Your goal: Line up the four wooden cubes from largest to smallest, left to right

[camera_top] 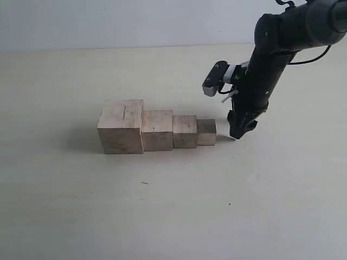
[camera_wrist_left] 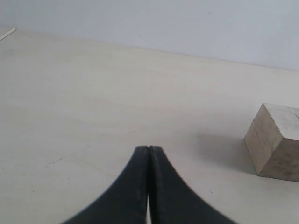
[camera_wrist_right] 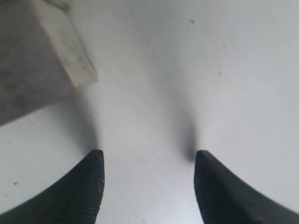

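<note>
Four pale wooden cubes stand touching in a row on the table. From left to right they are the largest cube (camera_top: 121, 126) with a thin slit on top, a smaller cube (camera_top: 157, 130), a still smaller cube (camera_top: 185, 131) and the smallest cube (camera_top: 206, 132). My right gripper (camera_top: 238, 132) points down at the table just right of the smallest cube, open with nothing between its fingers (camera_wrist_right: 84, 186). That cube's corner (camera_wrist_right: 42, 60) shows in the right wrist view. My left gripper (camera_wrist_left: 149, 148) is shut and empty, and the largest cube (camera_wrist_left: 275, 140) stands off to one side of it.
The pale table (camera_top: 173, 211) spreads around the row on all sides. The black right arm (camera_top: 276, 49) comes down from the upper right of the exterior view. A light wall (camera_top: 135, 21) runs behind the table.
</note>
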Tool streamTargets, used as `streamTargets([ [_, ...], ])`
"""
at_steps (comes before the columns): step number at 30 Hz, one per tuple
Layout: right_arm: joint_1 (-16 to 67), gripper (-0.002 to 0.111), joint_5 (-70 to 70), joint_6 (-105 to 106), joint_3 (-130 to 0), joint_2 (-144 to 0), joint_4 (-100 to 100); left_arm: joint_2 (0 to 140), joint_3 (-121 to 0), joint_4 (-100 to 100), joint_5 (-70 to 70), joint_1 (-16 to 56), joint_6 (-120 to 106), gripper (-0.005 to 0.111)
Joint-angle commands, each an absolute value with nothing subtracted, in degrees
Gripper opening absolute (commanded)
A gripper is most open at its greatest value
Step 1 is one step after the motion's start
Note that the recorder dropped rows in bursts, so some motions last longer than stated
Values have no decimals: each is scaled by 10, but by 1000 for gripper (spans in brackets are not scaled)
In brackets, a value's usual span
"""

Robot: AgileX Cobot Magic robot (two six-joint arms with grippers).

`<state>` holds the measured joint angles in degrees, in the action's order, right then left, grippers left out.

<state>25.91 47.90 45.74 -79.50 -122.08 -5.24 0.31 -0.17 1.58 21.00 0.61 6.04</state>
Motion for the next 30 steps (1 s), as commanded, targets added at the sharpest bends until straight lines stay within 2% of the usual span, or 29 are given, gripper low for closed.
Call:
streamTargets([
  [1, 260, 55, 478, 356, -797, -1206, 15, 0, 0, 19, 206, 9, 60, 0],
  [7, 260, 53, 482, 282, -797, -1168, 20, 0, 0, 19, 206, 9, 60, 0],
  [9, 260, 36, 502, 182, -797, -1144, 0, 0, 0, 19, 206, 9, 60, 0],
  [10, 260, 15, 515, 132, -797, -1126, -5, 0, 0, 19, 206, 9, 60, 0],
  [12, 260, 0, 521, 97, -797, -1098, -5, 0, 0, 19, 206, 9, 60, 0],
  [15, 260, 0, 481, 28, -787, -1038, 0, 0, 0, 19, 206, 9, 60, 0],
  [18, 260, 0, 269, 0, -650, -876, -77, 0, 0, 19, 206, 9, 60, 0],
  [20, 260, 0, 198, 0, -548, -765, -95, 0, 0, 19, 206, 9, 60, 0],
  [23, 260, 0, 206, 0, -472, -641, -117, 0, 0, 19, 206, 9, 60, 0],
  [30, 260, 0, 239, 0, -462, -493, -122, 0, 0, 19, 206, 9, 60, 0],
])
